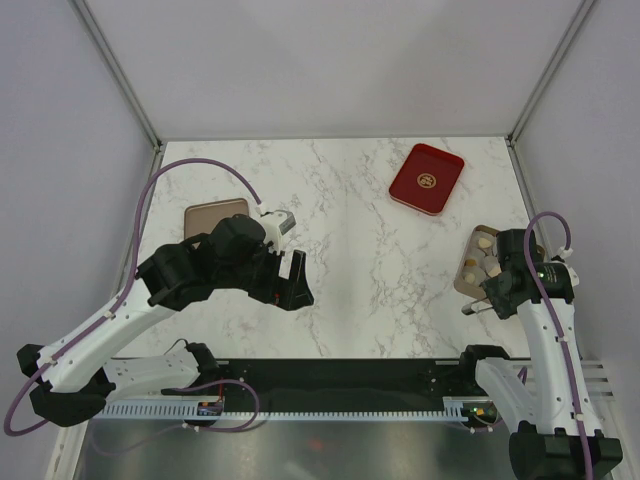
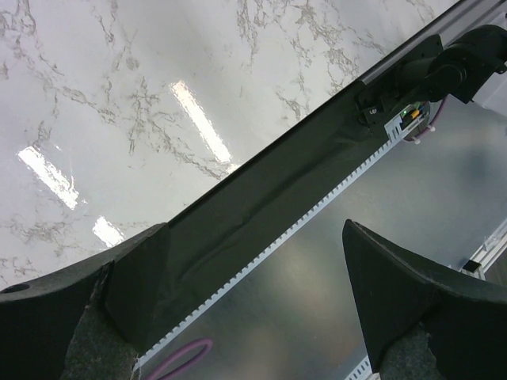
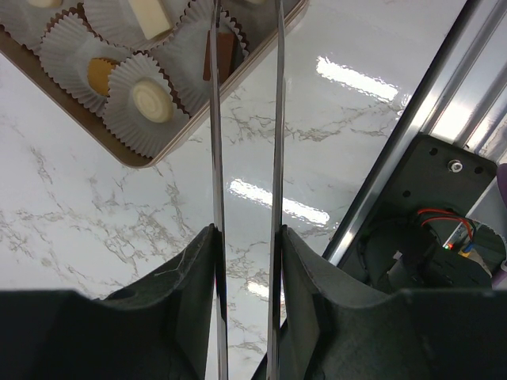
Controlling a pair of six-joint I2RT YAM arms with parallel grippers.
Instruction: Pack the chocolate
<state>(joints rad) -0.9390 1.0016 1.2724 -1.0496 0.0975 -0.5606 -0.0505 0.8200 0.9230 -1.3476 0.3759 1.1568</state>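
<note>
Several chocolates (image 3: 150,101) in fluted paper cups (image 3: 65,49)

Bright overhead light, glare strips on table (image 2: 198,119), wrist-cam foregrnd blurry.

Chocs (image 3: 150,99), mostly cream-white, in paper cups (image 3: 67,47), tan box (image 3: 131,161).

The white marble worktop (image 1: 380,280) lies open across its middle, bounded left by the black left arm (image 1: 215,265) beside a flat tan lid (image 1: 212,214), far right by a red rectangular tray (image 1: 427,178), and right by the tan box (image 1: 480,234) of small chocolates (image 3: 150,101) under metal tweezers (image 3: 277,119).
</note>
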